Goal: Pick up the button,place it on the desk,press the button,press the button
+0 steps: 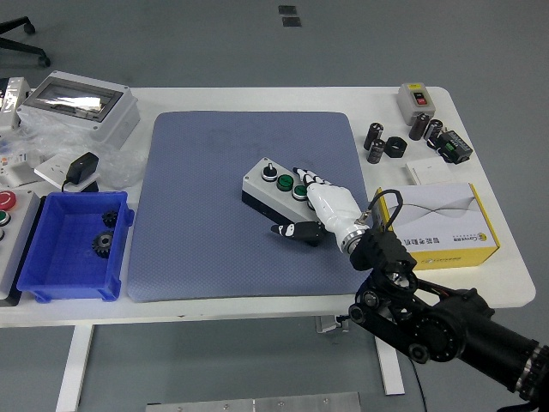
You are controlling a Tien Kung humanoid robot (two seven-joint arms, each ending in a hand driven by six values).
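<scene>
White table (257,292) carries a blue mat (206,215), with the button box (276,184) on it. From above, the right hand (317,206) lies over the box's right end, fingers (307,178) extended on its top, thumb curled at its near side.

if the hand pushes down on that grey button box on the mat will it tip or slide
Probably neither. The button box looks rigid, low and wide, lying flat on the blue mat, so tipping seems unlikely. The mat's textured surface likely resists sliding. The right hand rests over its right end, so an off-centre push might rock it slightly.
</scene>
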